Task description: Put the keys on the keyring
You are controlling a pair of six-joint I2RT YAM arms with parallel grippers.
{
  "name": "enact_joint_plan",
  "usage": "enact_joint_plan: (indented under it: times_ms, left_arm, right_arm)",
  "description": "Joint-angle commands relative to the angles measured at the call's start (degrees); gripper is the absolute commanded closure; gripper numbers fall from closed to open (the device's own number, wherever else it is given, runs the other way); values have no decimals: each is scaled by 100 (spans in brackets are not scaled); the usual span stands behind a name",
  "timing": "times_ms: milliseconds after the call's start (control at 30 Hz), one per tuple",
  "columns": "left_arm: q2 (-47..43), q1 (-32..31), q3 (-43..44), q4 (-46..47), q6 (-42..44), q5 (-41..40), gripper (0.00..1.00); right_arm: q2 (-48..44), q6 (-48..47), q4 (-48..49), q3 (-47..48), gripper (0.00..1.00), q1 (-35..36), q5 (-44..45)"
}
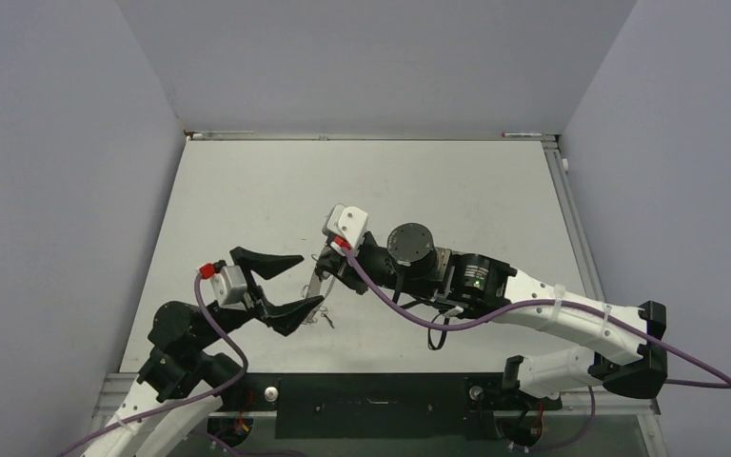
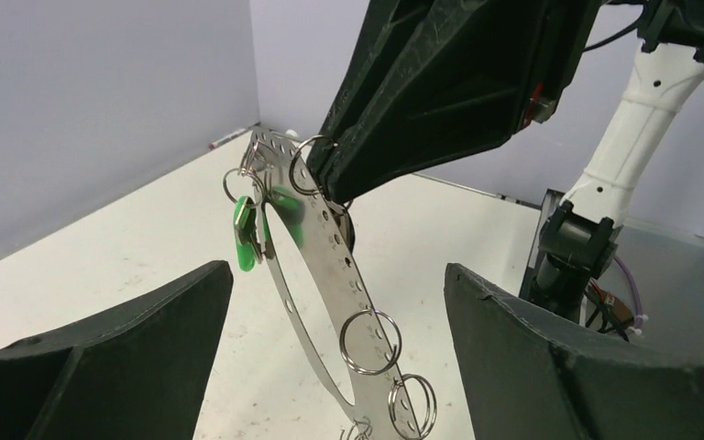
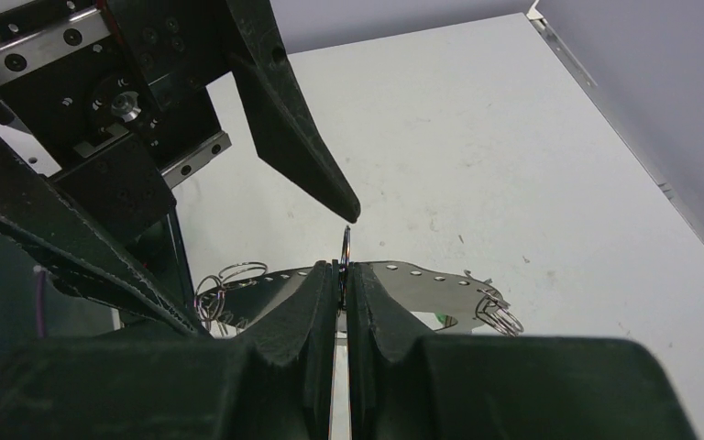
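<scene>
The keyring (image 1: 318, 283) is a flat silvery oval plate with rows of holes and several split rings (image 2: 372, 341) hung on it. My right gripper (image 1: 330, 263) is shut on its upper edge, with one split ring (image 3: 346, 240) standing up between the tips (image 3: 342, 268), and holds it tilted above the table. My left gripper (image 1: 310, 283) is open, one finger (image 2: 128, 348) on each side of the plate's lower part (image 2: 330, 266), not touching it. A small green-tagged piece (image 2: 244, 240) hangs from a ring at the plate's top. I cannot make out separate silvery keys.
The white table (image 1: 419, 181) has grey walls on three sides and a raised metal rim (image 1: 571, 209) at the right and back. The arm bases and a black bar (image 1: 371, 390) stand along the near edge. A purple cable (image 1: 457, 319) loops from the right wrist.
</scene>
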Motion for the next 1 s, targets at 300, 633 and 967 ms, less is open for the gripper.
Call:
enact_joint_plan:
  times_ms: [300,633,967]
  left_arm:
    - [597,18,33,58,311,306,36]
    - [571,25,51,-137,556,472,100]
    - [521,28,110,-270,690,509,100]
  right_arm:
    - [-36,98,119,372,95,108,201]
    - [8,103,44,485,95,149,211]
    - [172,-16,-396,602,95,152,554]
